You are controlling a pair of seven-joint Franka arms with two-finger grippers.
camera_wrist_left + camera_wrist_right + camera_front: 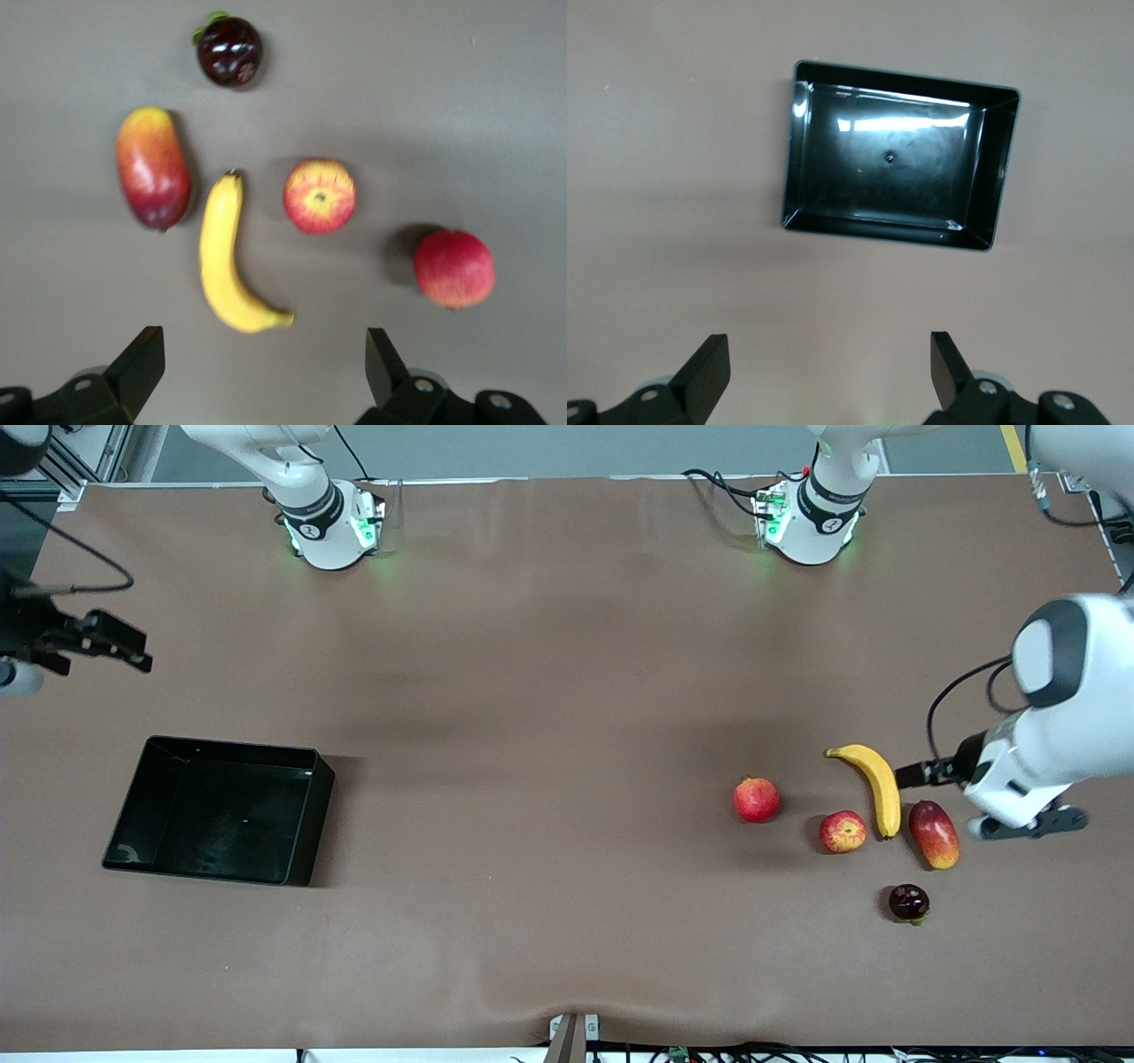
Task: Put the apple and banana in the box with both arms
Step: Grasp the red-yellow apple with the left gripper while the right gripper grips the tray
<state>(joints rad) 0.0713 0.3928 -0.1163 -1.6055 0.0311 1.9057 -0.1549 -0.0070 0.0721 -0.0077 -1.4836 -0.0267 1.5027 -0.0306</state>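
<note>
glossy black plastic box [301, 815], matt table [549, 691]

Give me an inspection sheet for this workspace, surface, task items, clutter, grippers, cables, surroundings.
Surface: brown table, bare between things.
Job's things: banana and apple lie on the table beside each other toward the left arm's end; box empty, toward the right arm's end.
Clutter: pomegranate, mango, dark fruit.
Grippers: left gripper open above the fruits; right gripper open above the table near the box.
Cables: cables at the arm bases.
Surroundings: two other white arms at the table's far edge, grey floor beyond.
</note>
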